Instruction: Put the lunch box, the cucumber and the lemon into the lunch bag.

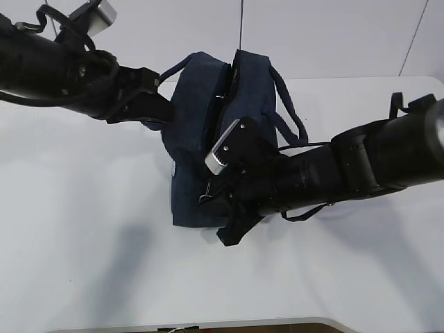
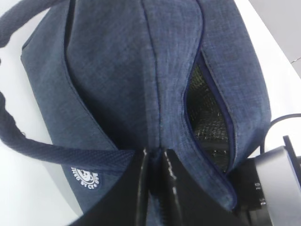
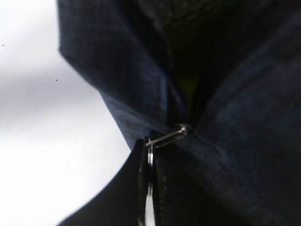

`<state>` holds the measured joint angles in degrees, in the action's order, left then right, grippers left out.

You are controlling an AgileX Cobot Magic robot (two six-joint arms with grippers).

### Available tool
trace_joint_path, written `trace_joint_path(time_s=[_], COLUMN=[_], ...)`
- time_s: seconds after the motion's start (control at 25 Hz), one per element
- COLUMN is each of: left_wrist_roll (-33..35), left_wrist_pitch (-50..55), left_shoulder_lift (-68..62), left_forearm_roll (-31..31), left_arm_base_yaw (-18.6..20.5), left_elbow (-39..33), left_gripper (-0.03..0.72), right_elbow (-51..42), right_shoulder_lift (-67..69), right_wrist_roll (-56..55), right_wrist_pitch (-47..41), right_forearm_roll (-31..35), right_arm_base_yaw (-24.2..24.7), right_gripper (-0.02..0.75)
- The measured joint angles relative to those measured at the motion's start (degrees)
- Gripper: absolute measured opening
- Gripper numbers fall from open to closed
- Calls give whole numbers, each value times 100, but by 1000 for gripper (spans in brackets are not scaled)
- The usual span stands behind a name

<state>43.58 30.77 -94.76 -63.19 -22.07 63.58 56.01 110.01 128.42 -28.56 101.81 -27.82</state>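
1. Exterior view: the left gripper (image 1: 158, 104) reaches in from the upper left and meets the left side of the lunch bag (image 1: 194, 132), which stands on the white worktop (image 1: 83, 229) near its middle.
2. Left wrist view: the left gripper's (image 2: 156, 162) jaws are pressed together on a fold of the navy fabric at the bag's top seam, so they grip the lunch bag (image 2: 117, 70). A white round logo (image 2: 84, 177) sits on the fabric low on the left, and one looped handle (image 2: 28, 141) curves along the left edge.
3. Left wrist view, right of the seam: the zipper opening (image 2: 207, 117) gapes, showing a dark mesh-like lining inside; the contents cannot be made out.
4. Exterior view, right half: the right gripper (image 1: 211, 194) comes across from the right and sits at the bag's near lower end.
5. Right wrist view: the right gripper's (image 3: 149, 160) jaws are closed on the silver ring pull (image 3: 167, 137) at the end of the zipper. A yellow-green patch (image 3: 189, 89) shows in the dark gap above; what it is cannot be told.
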Motion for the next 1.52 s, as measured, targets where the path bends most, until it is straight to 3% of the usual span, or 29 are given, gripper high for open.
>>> trace_joint_path(time_s=[0.44,0.84,1.04,1.4,1.52], left_wrist_roll=[0,0,0,11,93], left_wrist_pitch=[0,14,27,105,214], left_shoulder_lift=[0,0,0,0,0], left_forearm_roll=[0,0,0,0,0], left_arm_base_yaw=[0,0,0,0,0], left_elbow=[0,0,0,0,0], left_gripper=[10,10,15,133,242], right_elbow=[0,9,9,9,9], right_shoulder_lift=[-155,-517,-744,-806,-909], right_wrist_roll=[-387,-2268,-2795,-4218,-4482], right_wrist_pitch=[90,118,74,-112,-155], right_forearm_roll=[-85,-1752,-2170,-3501,-3794], right_arm_base_yaw=[0,0,0,0,0], right_gripper=[5,5,5,5,5])
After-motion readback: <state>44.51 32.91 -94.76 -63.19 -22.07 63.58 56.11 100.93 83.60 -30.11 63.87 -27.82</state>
